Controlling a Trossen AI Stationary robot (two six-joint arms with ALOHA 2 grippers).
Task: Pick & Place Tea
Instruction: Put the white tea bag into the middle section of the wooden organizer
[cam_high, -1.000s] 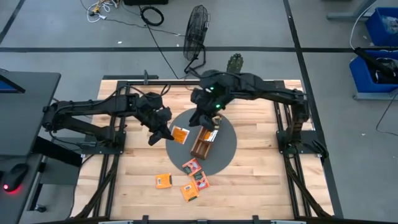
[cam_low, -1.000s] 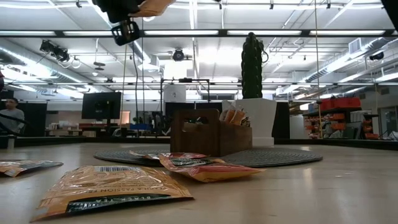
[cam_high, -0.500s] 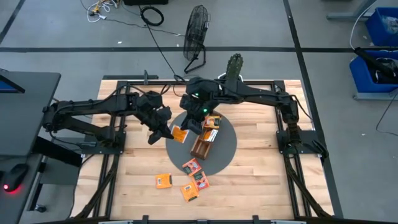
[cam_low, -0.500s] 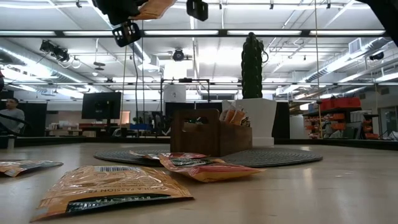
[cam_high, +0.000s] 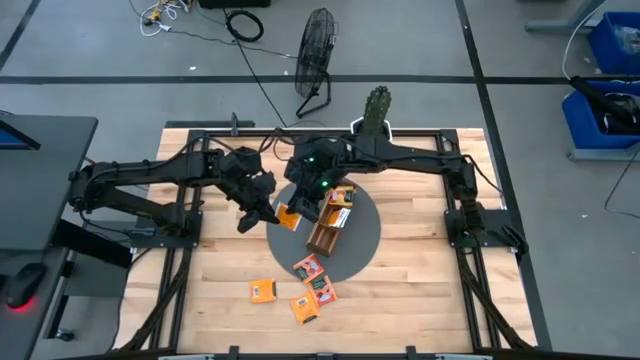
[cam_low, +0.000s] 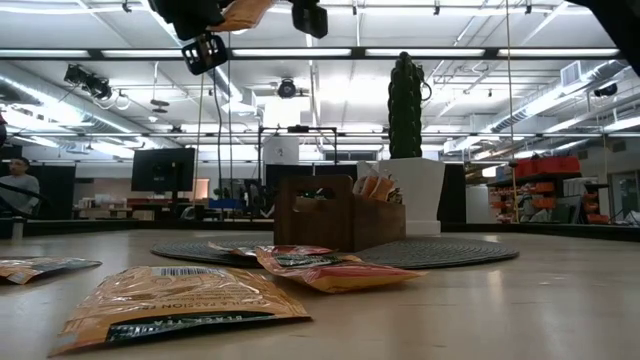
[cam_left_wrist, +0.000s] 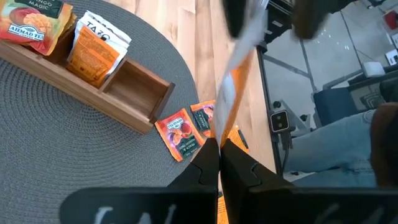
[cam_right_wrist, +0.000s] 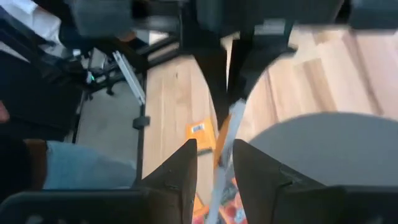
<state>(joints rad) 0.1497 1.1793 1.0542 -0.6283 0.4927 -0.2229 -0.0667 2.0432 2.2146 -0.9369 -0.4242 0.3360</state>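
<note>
An orange tea sachet (cam_high: 289, 216) hangs above the left rim of the round grey mat (cam_high: 365, 225), with my left gripper (cam_high: 270, 211) shut on it. My right gripper (cam_high: 303, 204) is open at the sachet's other end. In the right wrist view its fingers stand on either side of the edge-on sachet (cam_right_wrist: 225, 134); whether they touch it I cannot tell. The brown wooden tray (cam_high: 322, 238) stands on the mat with sachets (cam_left_wrist: 96, 50) upright in its compartments. Several more sachets (cam_high: 309, 267) lie flat on the table near the front. My left gripper pinches one edge of the orange sachet (cam_left_wrist: 217, 132) between its two fingers. The fingers slant down from the table's left. The sachet juts out past the fingertips, edge-on in the left wrist view, and is lifted clear of mat and table.
A cactus in a white pot (cam_high: 375, 105) stands at the table's far edge behind the mat. Loose sachets (cam_low: 170, 300) lie close to the low camera. A person (cam_low: 15, 190) sits in the room beyond the table. Bare wood lies right of the mat.
My right gripper has come down and toward the table's left, from over the tray to the free end of the sachet held by my left gripper. The sachet stays where it was.
</note>
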